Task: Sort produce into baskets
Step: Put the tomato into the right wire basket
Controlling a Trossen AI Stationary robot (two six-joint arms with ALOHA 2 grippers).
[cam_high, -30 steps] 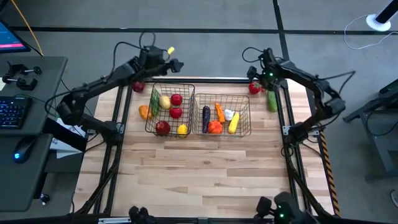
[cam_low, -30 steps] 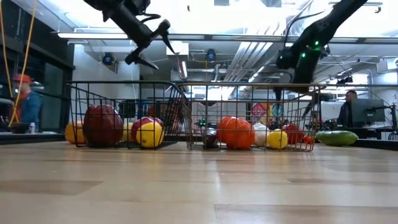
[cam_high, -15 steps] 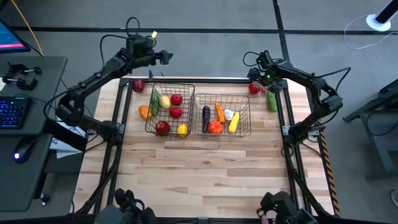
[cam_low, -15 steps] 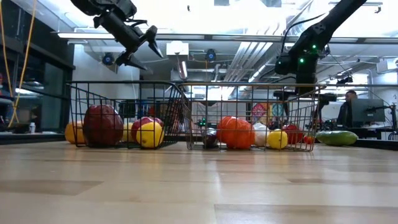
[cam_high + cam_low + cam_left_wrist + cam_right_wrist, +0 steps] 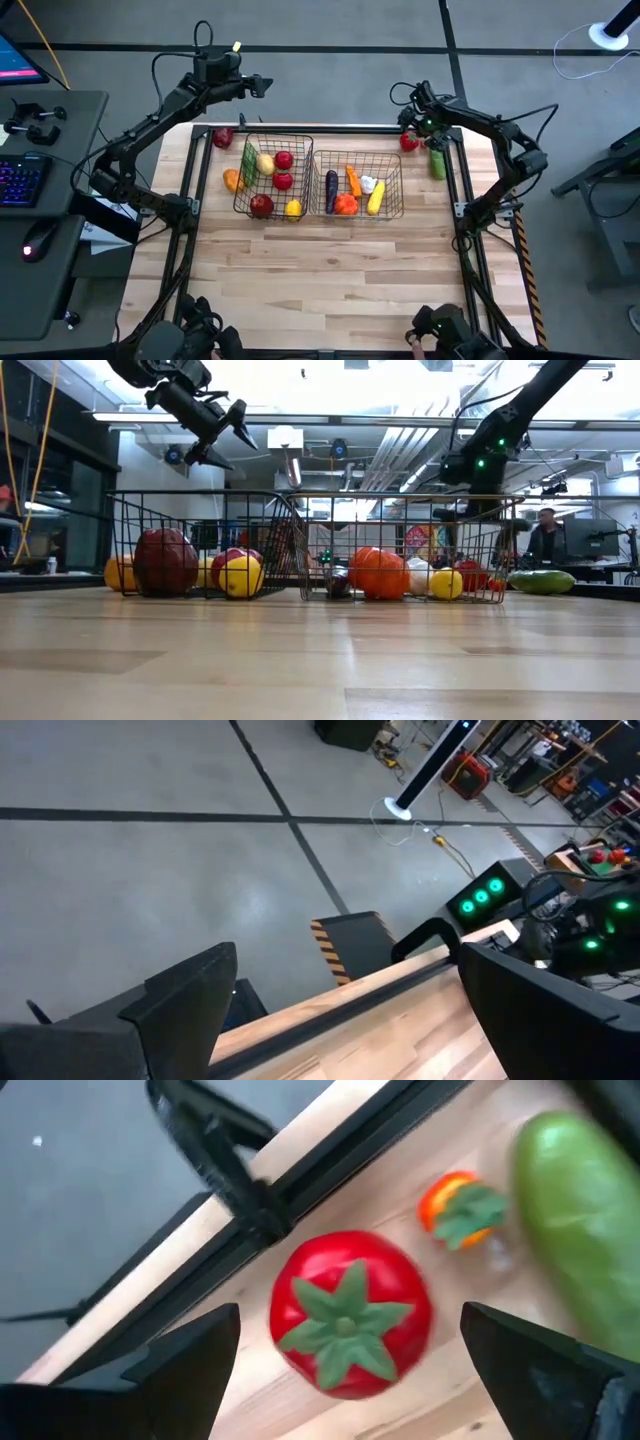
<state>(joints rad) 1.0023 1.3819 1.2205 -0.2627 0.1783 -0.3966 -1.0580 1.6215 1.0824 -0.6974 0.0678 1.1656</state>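
Two wire baskets stand side by side mid-table: the squarer one [image 5: 272, 177] holds red, yellow and green produce, the wider one [image 5: 357, 185] holds purple, orange, white and yellow pieces. A red tomato [image 5: 350, 1315] lies on the table at the far right, beside a green cucumber [image 5: 438, 162] and a small orange piece [image 5: 462, 1208]. My right gripper [image 5: 350, 1320] is open above the tomato, a finger on either side, touching nothing. My left gripper [image 5: 256, 86] is open and empty, high above the table's far edge; it also shows in the low view [image 5: 222, 432].
A dark red apple [image 5: 222, 138] lies at the far left of the table and an orange fruit [image 5: 232, 180] lies just left of the squarer basket. The near half of the table [image 5: 320, 270] is bare wood. A black frame rail [image 5: 300, 1180] runs along the far edge.
My left gripper has risen and gone toward the table's far and left edges, away from the squarer basket, staying open and empty.
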